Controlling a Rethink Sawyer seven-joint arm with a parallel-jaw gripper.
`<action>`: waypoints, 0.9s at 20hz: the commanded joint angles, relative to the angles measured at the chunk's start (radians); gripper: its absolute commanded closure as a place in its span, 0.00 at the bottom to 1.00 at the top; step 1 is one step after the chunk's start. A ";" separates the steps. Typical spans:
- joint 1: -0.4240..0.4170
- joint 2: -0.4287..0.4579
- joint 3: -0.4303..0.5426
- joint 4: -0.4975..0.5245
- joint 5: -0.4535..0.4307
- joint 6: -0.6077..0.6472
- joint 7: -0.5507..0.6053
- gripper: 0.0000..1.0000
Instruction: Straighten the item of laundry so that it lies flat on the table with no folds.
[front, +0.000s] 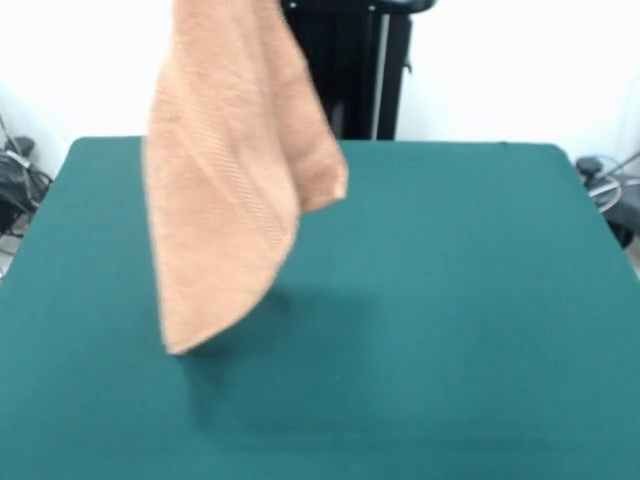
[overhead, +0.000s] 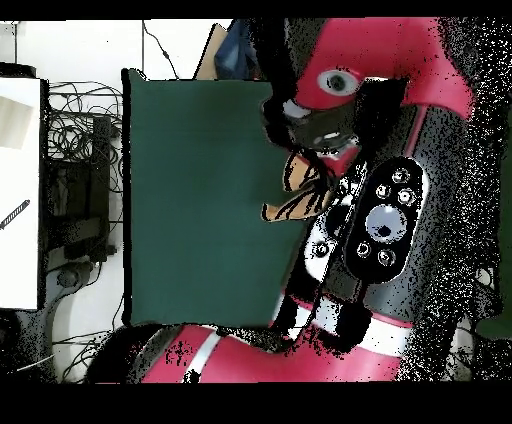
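Front view: the orange-tan terry towel (front: 232, 180) hangs in the air above the green table (front: 460, 300), its lowest corner near the felt but seemingly clear of it — the gripper is out of sight past the top edge, directly above the cloth. One woven band runs diagonally down the drape.

Overhead view: the red arm (overhead: 390, 190) covers the gripper, so I cannot tell whether it is clenched. Only a scrap of towel (overhead: 300, 195) shows beneath. It looks light, limp, unslippery — best pinched at a corner.

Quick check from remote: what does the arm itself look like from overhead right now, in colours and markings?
The arm is red with black sections. One black oval panel carries a large grey round disc and several small round buttons. A red housing near the top has a white-ringed circular mark. The gripper cannot be made out.
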 joint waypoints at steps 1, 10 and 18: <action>0.076 -0.025 0.039 0.241 0.071 -0.172 0.324 1.00; 0.147 0.014 0.005 0.286 0.095 -0.309 0.393 1.00; 0.160 0.052 0.009 0.309 0.111 -0.407 0.416 1.00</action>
